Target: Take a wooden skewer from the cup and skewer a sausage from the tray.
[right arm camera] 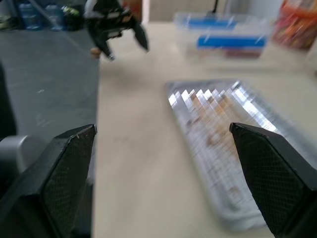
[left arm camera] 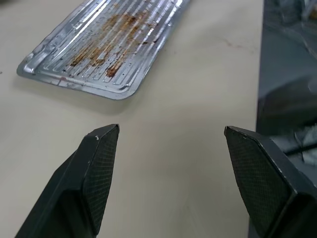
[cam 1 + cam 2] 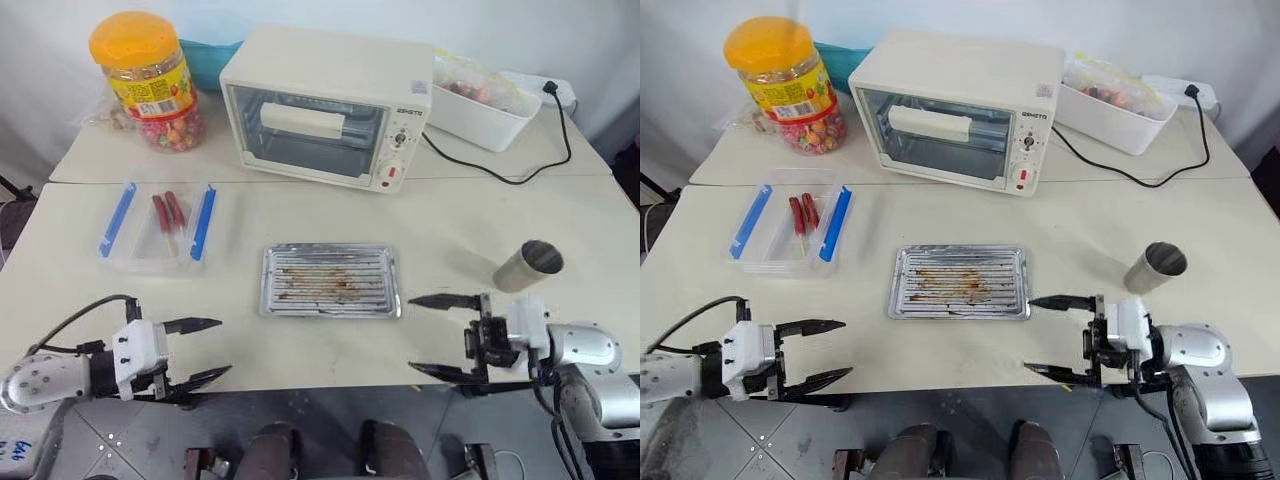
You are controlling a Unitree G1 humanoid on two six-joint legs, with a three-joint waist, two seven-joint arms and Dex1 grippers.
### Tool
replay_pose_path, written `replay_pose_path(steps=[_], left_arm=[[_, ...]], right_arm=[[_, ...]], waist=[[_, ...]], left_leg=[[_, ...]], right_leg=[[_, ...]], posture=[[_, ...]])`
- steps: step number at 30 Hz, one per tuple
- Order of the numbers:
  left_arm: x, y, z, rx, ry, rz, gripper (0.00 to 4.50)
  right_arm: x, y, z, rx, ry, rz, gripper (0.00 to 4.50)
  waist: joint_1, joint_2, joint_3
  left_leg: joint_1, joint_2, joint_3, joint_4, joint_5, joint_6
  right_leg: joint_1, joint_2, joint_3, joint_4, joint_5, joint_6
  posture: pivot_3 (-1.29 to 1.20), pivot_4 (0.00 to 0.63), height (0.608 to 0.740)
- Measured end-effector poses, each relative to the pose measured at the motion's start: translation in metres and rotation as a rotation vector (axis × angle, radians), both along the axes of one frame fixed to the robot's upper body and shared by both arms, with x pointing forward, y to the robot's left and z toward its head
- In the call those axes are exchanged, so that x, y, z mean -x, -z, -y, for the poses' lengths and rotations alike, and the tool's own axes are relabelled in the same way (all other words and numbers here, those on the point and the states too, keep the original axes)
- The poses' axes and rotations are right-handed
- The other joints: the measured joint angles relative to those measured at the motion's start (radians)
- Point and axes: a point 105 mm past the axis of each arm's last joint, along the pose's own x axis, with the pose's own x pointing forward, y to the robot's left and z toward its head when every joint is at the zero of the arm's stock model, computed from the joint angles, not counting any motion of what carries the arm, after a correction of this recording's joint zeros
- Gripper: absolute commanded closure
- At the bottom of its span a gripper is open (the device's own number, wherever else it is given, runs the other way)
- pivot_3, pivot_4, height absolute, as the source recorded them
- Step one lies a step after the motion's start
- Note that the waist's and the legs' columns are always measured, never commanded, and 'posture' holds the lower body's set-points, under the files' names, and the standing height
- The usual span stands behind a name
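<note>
The silver ribbed tray (image 3: 330, 280) lies flat at the table's middle, brown-stained, with nothing on it. The grey-tan cup (image 3: 528, 265) stands tilted at the right, its dark mouth showing nothing sticking out; wooden skewers are stuck in the sausages at the left. Two red sausages (image 3: 168, 213) lie in a clear plastic box (image 3: 160, 228) with blue clips at the left. My left gripper (image 3: 222, 348) is open at the front edge, left of the tray. My right gripper (image 3: 412, 334) is open just right of the tray's near corner, nearer me than the cup. Both hold nothing.
A white toaster oven (image 3: 325, 105) stands at the back, with an orange-lidded candy jar (image 3: 148, 80) to its left and a white bin (image 3: 480, 100) to its right. A black cable (image 3: 500, 175) runs across the back right. The table's front edge lies under both grippers.
</note>
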Motion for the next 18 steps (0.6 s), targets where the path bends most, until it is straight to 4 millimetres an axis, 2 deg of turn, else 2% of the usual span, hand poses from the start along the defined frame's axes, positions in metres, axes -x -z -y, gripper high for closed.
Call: replay_pose_path(steps=[2,6,7,8,9,11,14,18], left_arm=[[-0.005,0.000,-0.001,0.032,-0.066,0.024,0.90],[-0.017,0.006,-0.009,0.206,-0.319,0.000,0.90],[-0.019,0.006,-0.012,0.272,-0.401,0.005,0.90],[-0.022,0.004,-0.015,0.367,-0.489,0.028,0.63],[-0.023,0.004,-0.014,0.411,-0.527,0.035,0.56],[-0.024,0.004,-0.018,0.490,-0.636,0.055,0.09],[-0.028,0.005,-0.033,0.552,-0.816,0.114,0.04],[-0.031,0.007,-0.050,0.624,-1.052,0.189,0.04]], right_arm=[[0.000,0.004,0.003,-0.010,0.034,0.003,0.00],[-0.009,0.007,0.005,-0.126,0.194,-0.018,0.00],[-0.017,0.003,0.008,-0.179,0.279,-0.001,0.00],[-0.025,0.000,0.010,-0.237,0.364,0.015,0.00],[-0.029,-0.001,0.011,-0.268,0.405,0.018,0.00],[-0.043,-0.002,0.013,-0.331,0.537,0.051,0.00],[-0.067,-0.002,0.019,-0.431,0.756,0.098,0.00],[-0.088,0.007,0.024,-0.495,0.942,0.126,0.00]], waist=[[0.000,0.000,0.000],[-0.002,0.000,0.000],[-0.004,0.000,0.000],[-0.004,-0.001,-0.001],[-0.003,-0.001,-0.001],[-0.003,-0.002,-0.002],[-0.003,-0.002,-0.002],[-0.001,-0.003,-0.002]], left_leg=[[0.000,0.000,0.000,0.000,0.000,0.000],[0.001,0.001,-0.001,0.000,0.000,0.000],[0.001,0.001,-0.001,0.000,0.000,0.000],[0.001,0.001,-0.001,0.001,0.000,0.000],[0.001,0.001,-0.001,0.001,0.000,0.000],[0.002,0.001,-0.001,0.001,0.000,0.000],[0.002,0.000,0.000,0.001,0.000,0.000],[0.001,-0.001,0.000,0.001,0.000,0.000]], right_leg=[[0.000,0.000,0.000,0.000,0.000,0.000],[0.000,0.000,0.000,0.002,0.000,0.000],[0.000,0.000,0.001,0.002,0.000,0.000],[0.000,0.000,0.001,0.003,0.000,0.000],[0.000,0.000,0.001,0.003,0.000,0.000],[0.000,0.000,0.001,0.004,0.000,0.000],[-0.001,0.000,0.002,0.004,0.000,0.000],[-0.001,0.000,0.002,0.004,0.000,0.000]], posture=[[0.00,0.150,0.740],[0.00,0.150,0.740],[0.00,0.150,0.740],[0.00,0.150,0.740],[0.00,0.150,0.740],[0.00,0.150,0.740],[0.00,0.150,0.740],[0.00,0.150,0.740]])
